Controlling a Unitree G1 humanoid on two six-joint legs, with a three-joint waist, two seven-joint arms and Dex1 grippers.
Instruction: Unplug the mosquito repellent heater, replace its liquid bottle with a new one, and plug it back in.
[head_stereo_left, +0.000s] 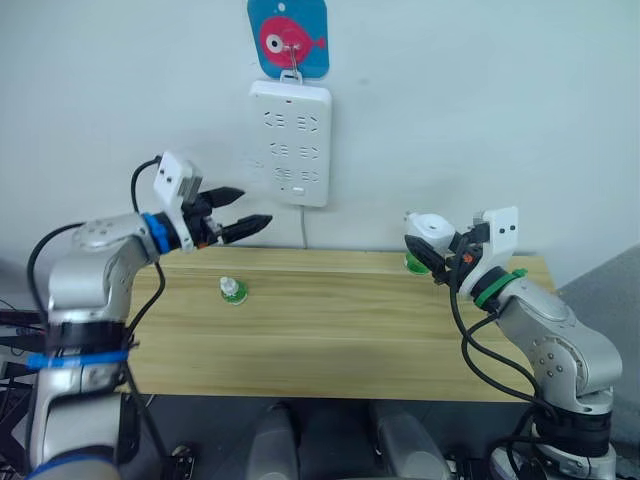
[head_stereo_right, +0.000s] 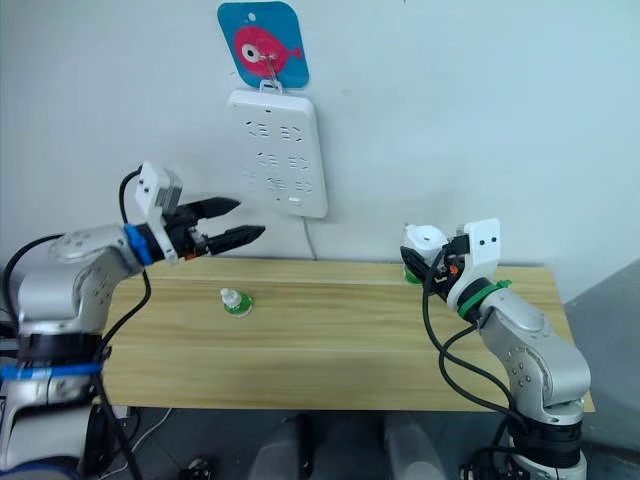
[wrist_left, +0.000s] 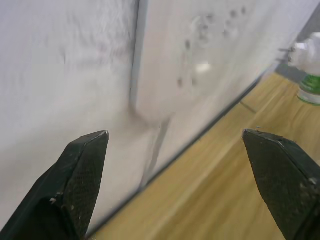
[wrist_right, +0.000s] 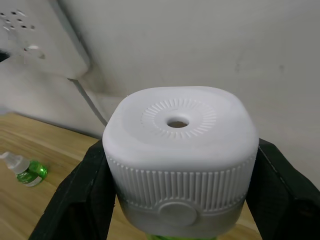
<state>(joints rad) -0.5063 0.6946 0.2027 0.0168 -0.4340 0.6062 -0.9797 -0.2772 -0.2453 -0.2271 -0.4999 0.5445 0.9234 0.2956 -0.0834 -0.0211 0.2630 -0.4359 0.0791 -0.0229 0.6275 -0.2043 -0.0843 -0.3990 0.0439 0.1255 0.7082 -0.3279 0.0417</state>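
The right gripper (head_stereo_left: 437, 258) clamps the white heater (wrist_right: 180, 160) between its two black fingers (wrist_right: 75, 200), one pressed against each side. The heater sits upright above the far right end of the wooden table (head_stereo_left: 340, 340), its face with the round hole turned upward toward the wrist camera, and a band of green shows just beneath its lower edge. A round button lies on the ribbed side facing the wrist.

The left gripper (head_stereo_left: 243, 209) is raised over the far left part of the table, its fingers spread wide apart and empty, pointing toward the white power strip (head_stereo_left: 291, 142). The strip hangs on the wall from a hook on a blue plaque with a pink fish (head_stereo_left: 288, 37); its cord (head_stereo_left: 303, 228) drops down behind the table's back edge.

A small bottle (head_stereo_left: 233, 291) with a green base and a clear cap stands on the table left of centre, well apart from both grippers and from the heater.
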